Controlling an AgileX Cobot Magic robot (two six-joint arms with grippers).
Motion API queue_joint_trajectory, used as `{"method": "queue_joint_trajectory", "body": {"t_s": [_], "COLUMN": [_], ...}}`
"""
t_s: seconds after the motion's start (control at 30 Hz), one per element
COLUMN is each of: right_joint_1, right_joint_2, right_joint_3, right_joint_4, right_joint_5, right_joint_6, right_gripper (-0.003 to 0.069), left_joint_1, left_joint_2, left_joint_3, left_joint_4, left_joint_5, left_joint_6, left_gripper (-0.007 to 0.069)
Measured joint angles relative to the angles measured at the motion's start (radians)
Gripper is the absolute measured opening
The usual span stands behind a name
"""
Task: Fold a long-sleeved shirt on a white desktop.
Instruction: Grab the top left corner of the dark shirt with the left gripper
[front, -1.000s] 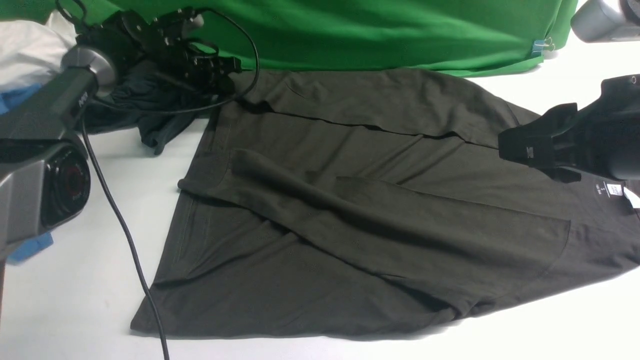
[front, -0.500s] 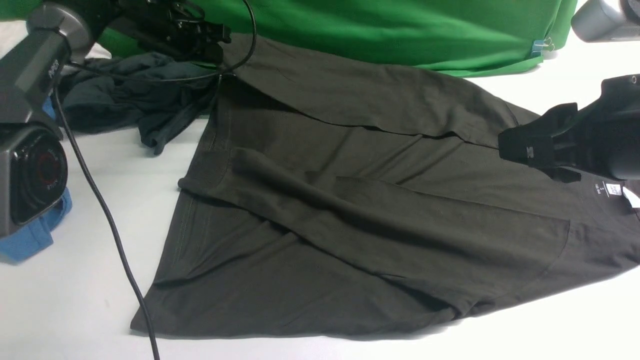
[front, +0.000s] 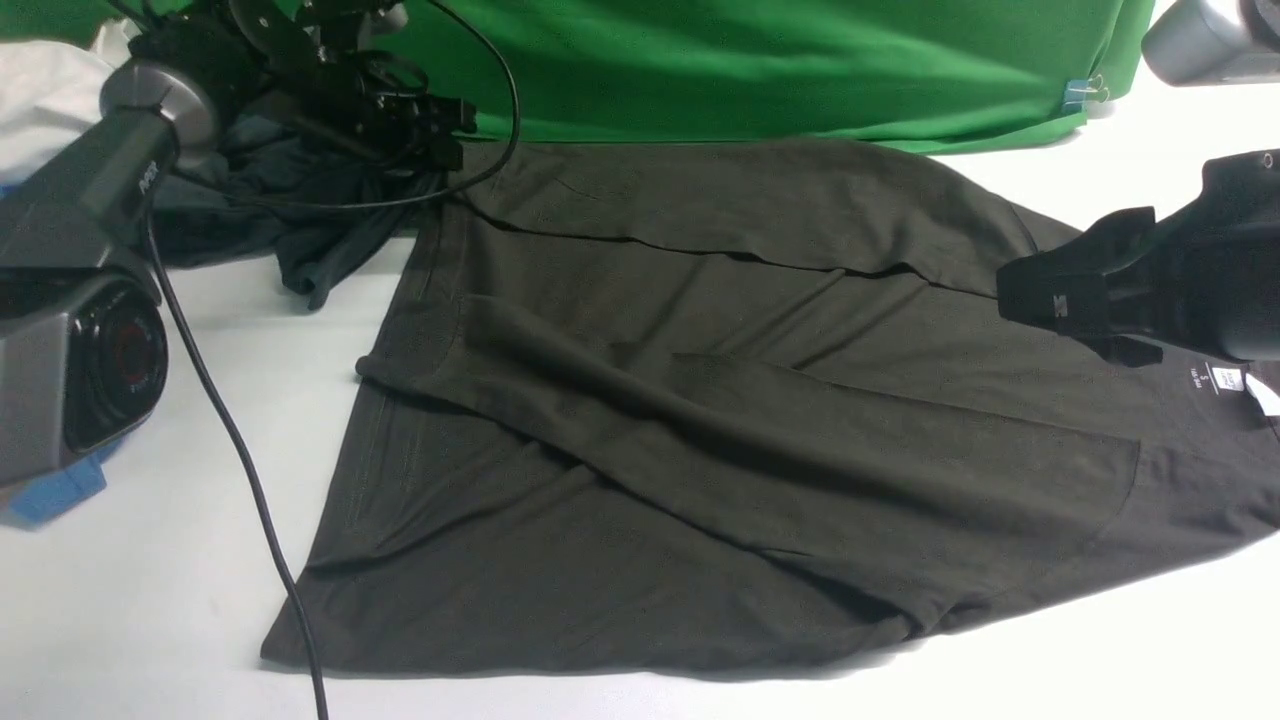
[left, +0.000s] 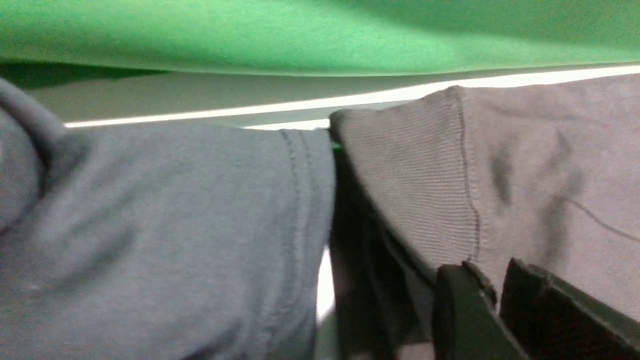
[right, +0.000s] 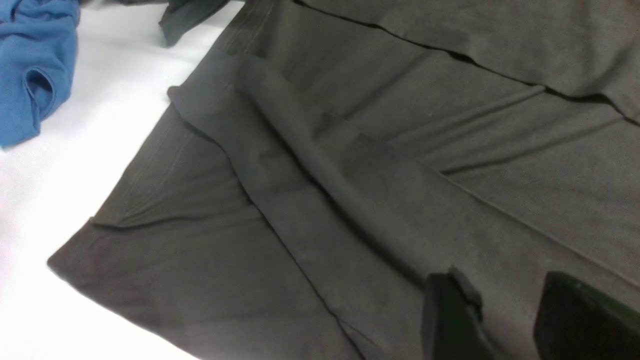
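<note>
The left pincer (left: 492, 272) stands slightly apart at the cuff (left: 410, 185) of the long-sleeved shirt (front: 700, 450). The right pincer (right: 505, 280) hangs apart above it, empty.

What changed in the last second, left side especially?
The left gripper lifted the far sleeve of the long-sleeved shirt by its cuff, then lowered it back flat along the far edge. Release is unclear. The right gripper, open, and the rest of the shirt stayed put.

The long-sleeved shirt (front: 700, 450) is dark olive-brown, the desktop (front: 150, 600) white, backdrop (front: 750, 60) green, another garment (front: 320, 262) seemingly charcoal-grey.
</note>
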Motion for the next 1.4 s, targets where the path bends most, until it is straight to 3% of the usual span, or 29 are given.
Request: {"method": "queue_joint_trajectory", "body": {"t_s": [0.2, 0.43, 1.17, 1.4], "right_joint_1": [0.0, 0.0, 0.0, 0.0], "right_joint_2": [0.0, 0.0, 0.0, 0.007], "right_joint_3": [0.0, 0.0, 0.0, 0.0], "right_joint_4": [0.0, 0.0, 0.0, 0.0], "right_joint_5": [0.0, 0.0, -0.002, -0.002], "right_joint_6": [0.0, 0.0, 0.0, 0.002], "right_gripper": [0.0241, 0.0241, 0.0241, 0.0241], "left_joint_1": [0.0, 0.0, 0.0, 0.0], "left_joint_2": [-0.002, 0.012, 0.075, 0.077], "left_joint_3": [0.0, 0.0, -0.002, -0.002], "left_joint_4": [0.018, 0.052, -0.101, -0.103], "left_joint_5": [0.036, 0.022, -0.084, -0.085], "left_joint_6": [-0.106, -0.133, -0.068, -0.039], "left_gripper": [0.0359, 0.0468, 0.0477, 0.0384]}}
